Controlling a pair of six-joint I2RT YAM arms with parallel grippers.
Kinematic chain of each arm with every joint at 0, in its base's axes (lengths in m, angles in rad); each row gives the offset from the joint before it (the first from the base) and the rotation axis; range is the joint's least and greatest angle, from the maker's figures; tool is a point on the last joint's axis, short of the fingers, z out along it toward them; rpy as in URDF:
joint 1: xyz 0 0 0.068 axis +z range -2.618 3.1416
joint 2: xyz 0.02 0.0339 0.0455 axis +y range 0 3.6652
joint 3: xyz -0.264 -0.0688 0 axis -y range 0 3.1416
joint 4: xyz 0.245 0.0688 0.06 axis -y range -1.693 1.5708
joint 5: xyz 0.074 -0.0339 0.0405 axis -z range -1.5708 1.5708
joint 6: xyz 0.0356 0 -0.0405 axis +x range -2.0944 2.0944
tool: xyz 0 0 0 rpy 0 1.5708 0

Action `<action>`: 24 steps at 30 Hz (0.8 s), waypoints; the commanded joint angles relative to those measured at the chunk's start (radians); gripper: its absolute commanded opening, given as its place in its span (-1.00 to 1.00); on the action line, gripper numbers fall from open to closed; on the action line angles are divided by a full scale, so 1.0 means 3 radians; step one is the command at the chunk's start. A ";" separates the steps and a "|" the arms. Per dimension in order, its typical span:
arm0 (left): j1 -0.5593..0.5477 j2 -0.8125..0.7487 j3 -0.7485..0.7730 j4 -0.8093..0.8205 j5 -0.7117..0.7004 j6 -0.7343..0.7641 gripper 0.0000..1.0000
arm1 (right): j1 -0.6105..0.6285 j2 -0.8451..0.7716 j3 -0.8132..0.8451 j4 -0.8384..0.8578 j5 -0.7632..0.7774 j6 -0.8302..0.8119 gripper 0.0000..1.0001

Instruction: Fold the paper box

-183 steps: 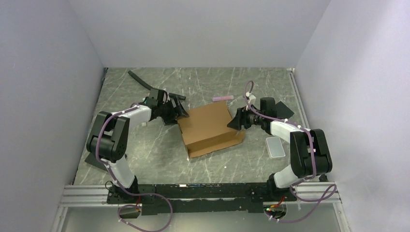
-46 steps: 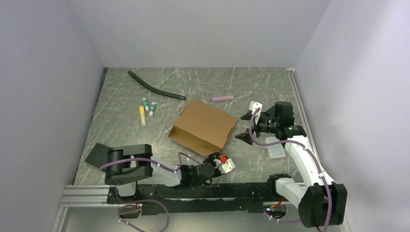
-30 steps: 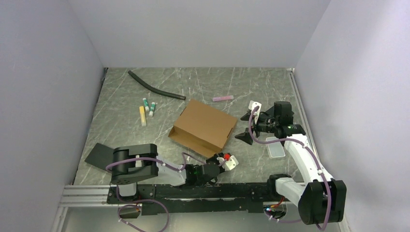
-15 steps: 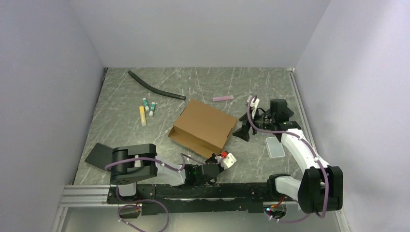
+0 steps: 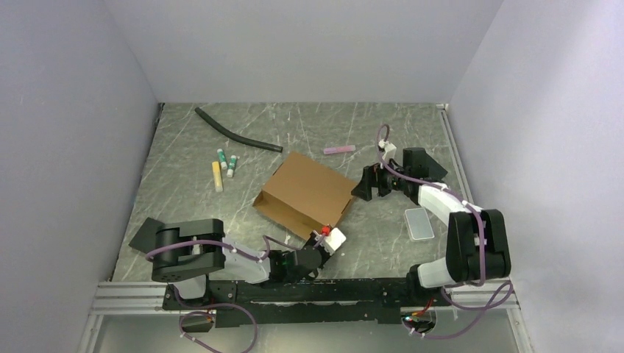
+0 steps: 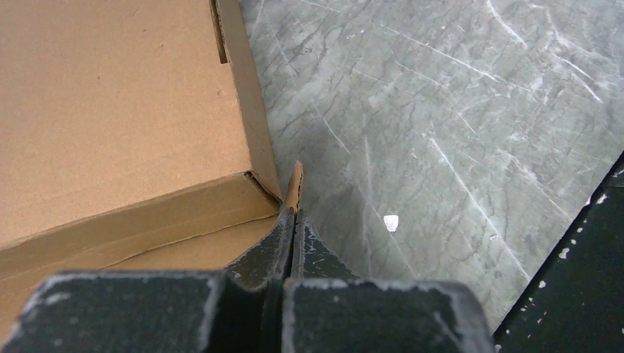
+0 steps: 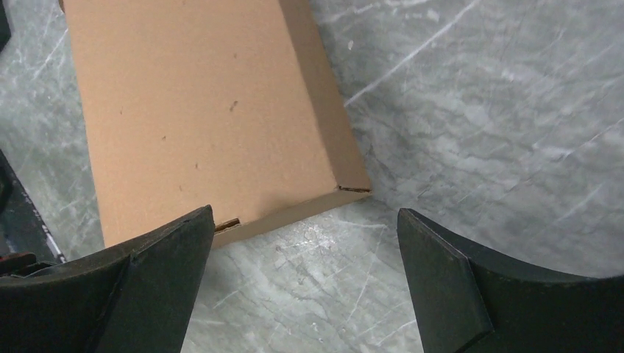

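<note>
Brown paper box (image 6: 110,95) corner tab seems pinched in left jaws.

Black hose (image 5: 237,133), pink strip (image 5: 338,150), yellow tube (image 5: 217,176), translucent lid (image 5: 420,224).

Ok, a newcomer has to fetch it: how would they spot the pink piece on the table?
Start at the paper box, the big brown cardboard shape mid-table. Just beyond its far edge lies the pink strip. It is the only pink thing, short and flat, unlike the long black hose to its left.
</note>
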 commanded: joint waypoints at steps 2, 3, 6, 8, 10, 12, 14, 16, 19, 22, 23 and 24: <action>0.0022 -0.0110 -0.0116 0.0128 0.0064 -0.0190 -1.00 | -0.0050 0.0203 0.0163 0.0299 -0.0231 0.0445 0.96; 0.0024 -0.0110 -0.0128 0.0144 0.0076 -0.0196 -1.00 | -0.0063 0.0234 0.0161 0.0346 -0.0286 0.0504 0.96; 0.0027 -0.0105 -0.0147 0.0179 0.0103 -0.0213 -1.00 | -0.0075 0.0319 0.0154 0.0446 -0.0451 0.0657 0.95; 0.0028 -0.0114 -0.0169 0.0199 0.0116 -0.0230 -1.00 | -0.0078 0.0379 0.0155 0.0498 -0.0496 0.0741 0.94; 0.0038 -0.0124 -0.0180 0.0204 0.0127 -0.0255 -1.00 | -0.0082 0.0476 0.0175 0.0502 -0.0473 0.0805 0.94; 0.0044 -0.0126 -0.0203 0.0215 0.0134 -0.0277 -1.00 | -0.0082 0.0586 0.0209 0.0461 -0.0432 0.0811 0.92; 0.0047 -0.0131 -0.0224 0.0239 0.0145 -0.0319 -1.00 | -0.0081 0.0700 0.0254 0.0416 -0.0406 0.0822 0.89; 0.0048 -0.0131 -0.0245 0.0264 0.0143 -0.0349 -1.00 | -0.0075 0.0794 0.0292 0.0359 -0.0360 0.0817 0.85; 0.0057 -0.0140 -0.0287 0.0324 0.0142 -0.0422 -1.00 | -0.0083 0.0863 0.0314 0.0288 -0.0259 0.0802 0.78; 0.0068 -0.0163 -0.0354 0.0396 0.0134 -0.0506 -1.00 | -0.0083 0.0914 0.0326 0.0259 -0.0144 0.0776 0.67; 0.0071 -0.0179 -0.0379 0.0414 0.0123 -0.0548 -1.00 | -0.0084 0.0929 0.0332 0.0218 -0.0120 0.0763 0.64; 0.0074 -0.0194 -0.0404 0.0427 0.0112 -0.0593 -1.00 | -0.0084 0.0940 0.0339 0.0170 -0.0098 0.0743 0.61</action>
